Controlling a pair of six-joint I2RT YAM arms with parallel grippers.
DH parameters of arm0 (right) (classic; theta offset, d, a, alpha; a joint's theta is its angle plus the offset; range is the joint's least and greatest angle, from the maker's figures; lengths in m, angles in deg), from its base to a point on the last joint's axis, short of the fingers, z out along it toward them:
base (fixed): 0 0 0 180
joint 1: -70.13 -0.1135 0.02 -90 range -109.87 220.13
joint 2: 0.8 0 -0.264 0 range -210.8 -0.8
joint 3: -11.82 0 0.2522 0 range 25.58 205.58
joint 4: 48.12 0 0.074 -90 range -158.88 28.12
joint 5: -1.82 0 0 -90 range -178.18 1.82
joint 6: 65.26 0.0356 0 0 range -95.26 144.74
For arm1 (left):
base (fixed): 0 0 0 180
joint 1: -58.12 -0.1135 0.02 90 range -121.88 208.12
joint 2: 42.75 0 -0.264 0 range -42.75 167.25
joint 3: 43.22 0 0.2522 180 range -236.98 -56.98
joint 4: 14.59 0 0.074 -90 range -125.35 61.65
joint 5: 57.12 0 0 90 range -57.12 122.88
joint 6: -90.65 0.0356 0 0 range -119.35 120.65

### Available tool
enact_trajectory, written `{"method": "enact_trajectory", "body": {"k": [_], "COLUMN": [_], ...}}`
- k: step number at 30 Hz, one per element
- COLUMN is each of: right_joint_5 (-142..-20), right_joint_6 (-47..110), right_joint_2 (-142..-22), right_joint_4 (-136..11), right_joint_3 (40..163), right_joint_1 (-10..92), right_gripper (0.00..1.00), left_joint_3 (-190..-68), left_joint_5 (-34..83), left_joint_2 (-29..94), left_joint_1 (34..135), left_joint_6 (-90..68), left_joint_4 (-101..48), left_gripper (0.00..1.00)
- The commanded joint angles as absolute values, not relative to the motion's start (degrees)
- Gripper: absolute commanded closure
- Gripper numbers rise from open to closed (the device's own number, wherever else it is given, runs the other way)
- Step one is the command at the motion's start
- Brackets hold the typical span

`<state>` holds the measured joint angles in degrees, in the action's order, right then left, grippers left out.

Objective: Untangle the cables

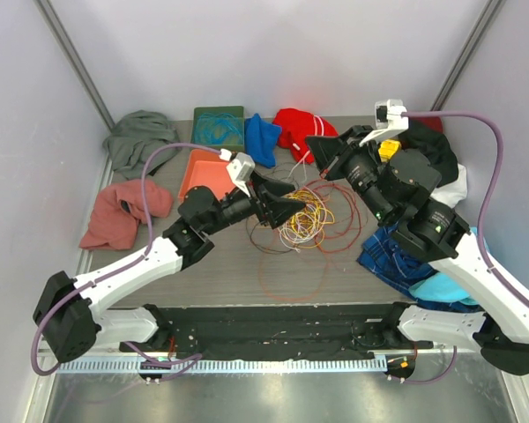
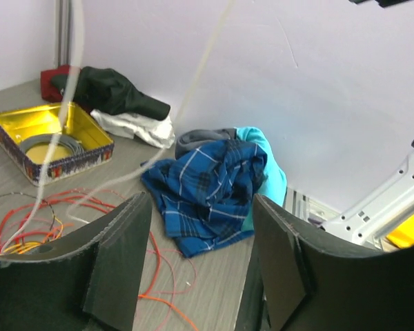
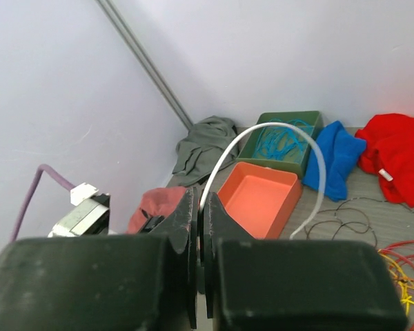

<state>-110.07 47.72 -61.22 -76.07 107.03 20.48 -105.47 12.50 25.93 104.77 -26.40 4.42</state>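
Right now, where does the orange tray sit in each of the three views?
Top external: orange tray left of centre, just below the green box.
Left wrist: not in it.
Right wrist: centre of the picture, again just below the green box.
Shared landmark: the cables, centre in top external, lower left in left wrist, lower right in right wrist.

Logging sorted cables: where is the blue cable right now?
In the top view the blue cable lies coiled in the green tray at the back, left of centre, between the grey garment and the blue cloth.
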Motion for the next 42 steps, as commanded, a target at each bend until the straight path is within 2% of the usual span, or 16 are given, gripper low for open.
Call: {"method": "enact_trajectory", "body": {"k": [1, 5, 14, 24, 27, 30, 31, 33, 34, 36, 37, 39, 40, 42], "right_joint_5": [-106.64, -105.32, -103.12, -100.93, -100.49, -101.10, -101.54, -102.16, -102.24, -101.89, -101.81, -102.33, -103.20, -104.61], "right_joint_6": [51.10, 52.51, 54.27, 55.32, 55.41, 54.89, 54.71, 54.44, 54.36, 54.44, 54.44, 54.44, 54.10, 53.48], "right_joint_2": [-61.35, -61.18, -61.00, -61.18, -61.09, -60.74, -60.56, -60.04, -59.77, -59.77, -59.60, -59.25, -58.98, -57.93], "right_joint_4": [-76.11, -76.46, -77.52, -78.22, -78.23, -78.75, -79.10, -78.93, -78.93, -78.75, -78.66, -78.49, -78.66, -79.19], "right_joint_3": [109.78, 110.39, 111.27, 112.33, 112.42, 112.42, 112.24, 111.63, 111.62, 110.93, 110.75, 110.13, 109.43, 108.73], "right_joint_1": [20.39, 20.39, 20.47, 20.39, 20.39, 20.39, 20.47, 20.39, 20.39, 20.39, 20.47, 20.39, 20.47, 20.39], "right_gripper": [0.99, 0.99, 0.99, 0.99, 0.99, 0.99, 0.99, 0.99, 0.99, 0.99, 0.99, 0.99, 0.85, 0.62], "left_joint_3": [-104.79, -103.83, -102.42, -103.82, -105.23, -106.46, -106.64, -106.55, -106.46, -106.29, -106.29, -107.16, -107.86, -112.66], "left_joint_5": [15.38, 18.54, 26.11, 29.45, 27.17, 24.80, 24.18, 23.39, 23.30, 23.21, 23.21, 22.60, 22.07, 21.02], "left_joint_2": [27.82, 29.23, 29.05, 35.90, 39.68, 41.62, 41.71, 41.27, 41.01, 39.96, 39.43, 37.33, 36.53, 33.82], "left_joint_1": [105.05, 105.05, 105.40, 105.58, 105.49, 105.58, 105.58, 105.58, 105.58, 105.58, 105.58, 105.58, 105.58, 105.49], "left_joint_6": [-26.16, -25.37, -20.89, -17.37, -18.86, -20.44, -20.53, -20.62, -20.62, -20.62, -20.79, -20.97, -20.80, -18.97], "left_joint_4": [12.51, 14.89, 13.49, 14.36, 16.11, 17.26, 17.17, 17.09, 17.00, 16.65, 15.60, 13.41, 8.17, -1.49], "left_gripper": [0.34, 0.27, 0.22, 0.21, 0.24, 0.42, 0.56, 0.69, 0.82, 0.96, 1.00, 1.00, 1.00, 1.00]}}
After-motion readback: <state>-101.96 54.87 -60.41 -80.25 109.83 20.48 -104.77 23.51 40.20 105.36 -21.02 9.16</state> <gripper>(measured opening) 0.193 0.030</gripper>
